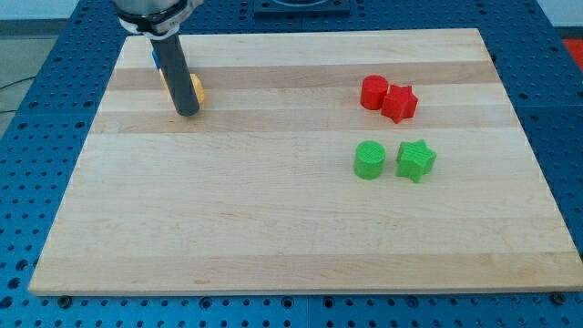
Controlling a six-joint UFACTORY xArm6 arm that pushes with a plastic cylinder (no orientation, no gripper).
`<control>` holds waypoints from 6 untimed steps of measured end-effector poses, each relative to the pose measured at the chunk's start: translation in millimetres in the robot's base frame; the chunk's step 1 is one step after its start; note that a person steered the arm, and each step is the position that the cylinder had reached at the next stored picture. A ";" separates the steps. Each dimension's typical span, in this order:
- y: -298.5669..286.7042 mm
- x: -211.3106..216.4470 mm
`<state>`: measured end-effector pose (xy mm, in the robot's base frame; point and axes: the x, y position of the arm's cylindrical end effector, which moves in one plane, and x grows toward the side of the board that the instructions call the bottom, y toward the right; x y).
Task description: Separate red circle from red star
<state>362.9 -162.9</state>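
Note:
The red circle (373, 92) sits at the view's upper right, touching the red star (400, 103) just to its right. My tip (187, 111) rests on the board at the view's upper left, far to the left of both red blocks. The rod rises from the tip toward the view's top.
A green circle (370, 159) and a green star (415, 160) lie side by side below the red pair. A yellow block (196, 88) and a blue block (155, 56) show partly behind the rod. The wooden board (273, 228) lies on a blue perforated table.

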 end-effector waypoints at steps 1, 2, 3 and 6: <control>65.9 38.4; 160.1 54.6; 227.4 36.4; 364.6 30.5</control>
<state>393.4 201.6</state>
